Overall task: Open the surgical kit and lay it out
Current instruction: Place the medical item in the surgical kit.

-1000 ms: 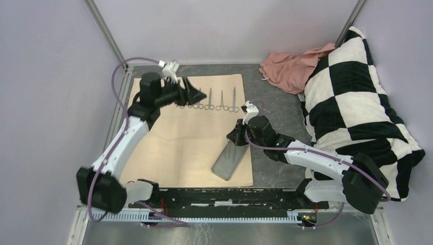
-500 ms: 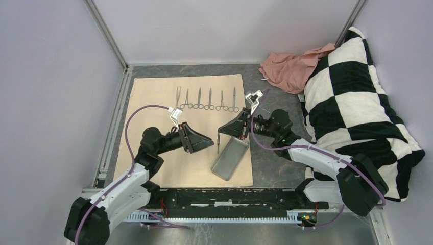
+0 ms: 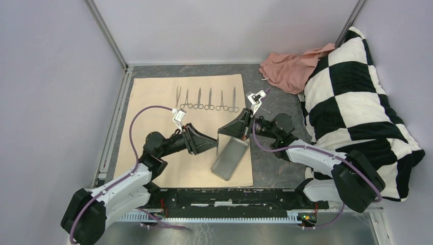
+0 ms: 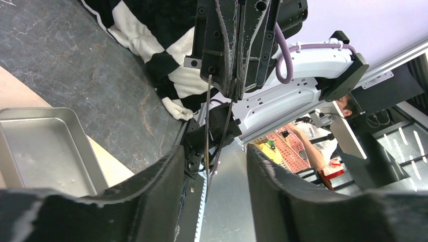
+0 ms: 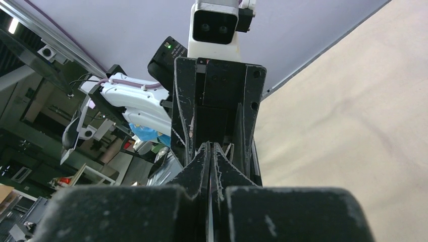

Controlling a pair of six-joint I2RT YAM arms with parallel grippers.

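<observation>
The surgical kit's beige cloth wrap (image 3: pixel 163 109) lies flat, with a row of several silver scissor-handled instruments (image 3: pixel 204 99) along its far edge. The steel tray (image 3: pixel 230 158) sits at its near right corner. My right gripper (image 3: pixel 220 133) hovers above the tray's far end, shut on a slim silver instrument (image 3: pixel 218 145) that hangs down from its fingertips. In the left wrist view that instrument (image 4: pixel 207 126) dangles ahead of my left gripper (image 4: pixel 214 156), which is open and points straight at the right gripper (image 4: pixel 232 50). The tray (image 4: pixel 45 146) shows at the left of that view.
A pink crumpled cloth (image 3: pixel 288 69) lies at the back right. A black-and-white checkered pillow (image 3: pixel 357 112) fills the right side. Metal frame posts (image 3: pixel 107 35) stand at the back corners, and a rail (image 3: pixel 110 138) runs along the cloth's left edge.
My left arm has pulled back from the instrument row to the middle and now faces the right gripper. The right gripper has lifted an instrument out of the tray.
</observation>
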